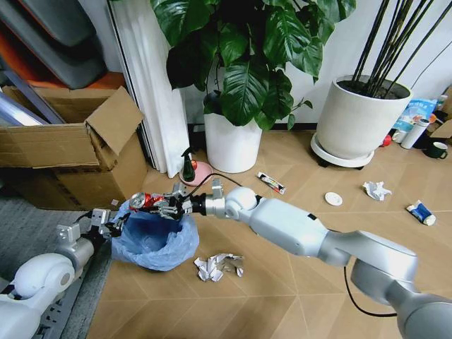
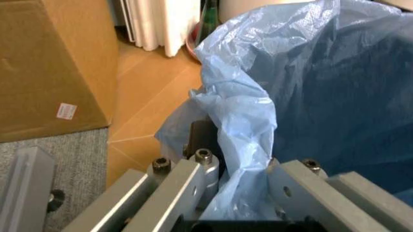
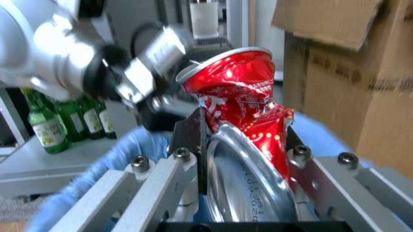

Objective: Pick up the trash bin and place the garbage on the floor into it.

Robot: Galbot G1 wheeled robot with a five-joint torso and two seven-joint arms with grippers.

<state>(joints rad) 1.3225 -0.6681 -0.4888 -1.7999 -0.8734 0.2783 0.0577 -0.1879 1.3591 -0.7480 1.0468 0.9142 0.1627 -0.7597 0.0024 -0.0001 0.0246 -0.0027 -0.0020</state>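
The trash bin [image 1: 157,240], black under a puffy light-blue bag [image 2: 310,87], stands on the floor [image 1: 282,296] at my lower left. My left gripper [image 1: 113,224] [image 2: 239,169] is shut on its rim and bag edge. Just above the bin's opening, my right gripper [image 1: 168,205] [image 3: 245,145] is shut on a crushed red can [image 1: 141,202] [image 3: 242,106]. More garbage lies on the floor: a crumpled paper wad [image 1: 219,266] beside the bin, a printed wrapper [image 1: 271,182], a white lid [image 1: 333,199], another paper wad [image 1: 376,189] and a blue-white packet [image 1: 421,212].
An open cardboard box [image 1: 63,148] stands to the left on a grey mat [image 1: 42,219]. Two white plant pots [image 1: 232,145] [image 1: 357,120] line the back wall. A dark green spray bottle [image 1: 188,166] sits behind the bin. A mug [image 1: 438,150] is at far right.
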